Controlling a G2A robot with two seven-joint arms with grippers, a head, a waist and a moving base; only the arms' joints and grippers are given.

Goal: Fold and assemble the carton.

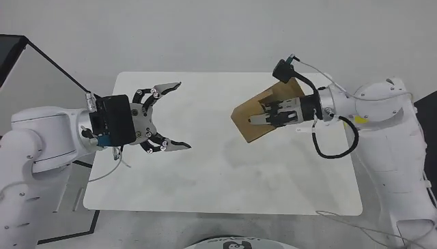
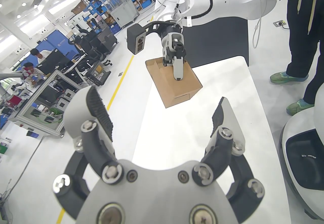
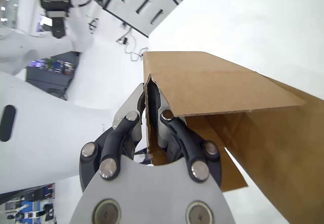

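A brown cardboard carton (image 1: 254, 116) hangs tilted above the right half of the white table (image 1: 205, 181), partly formed into a box shape. My right gripper (image 1: 256, 119) is shut on one of its walls; the right wrist view shows the cardboard edge (image 3: 149, 113) pinched between the fingers (image 3: 134, 106), with a panel of the carton (image 3: 202, 83) stretching away. From the left wrist view the carton (image 2: 174, 85) hangs under the right gripper (image 2: 177, 75), its closed end flap facing this way. My left gripper (image 1: 174, 116) stands wide open over the left half, apart from the carton, with nothing between its fingers (image 2: 98, 111).
The white table top (image 2: 202, 134) lies bare around the carton. A dark panel (image 1: 10, 54) stands off the far left corner. A person's legs (image 2: 301, 32) stand beside the table's far right side, not touching anything.
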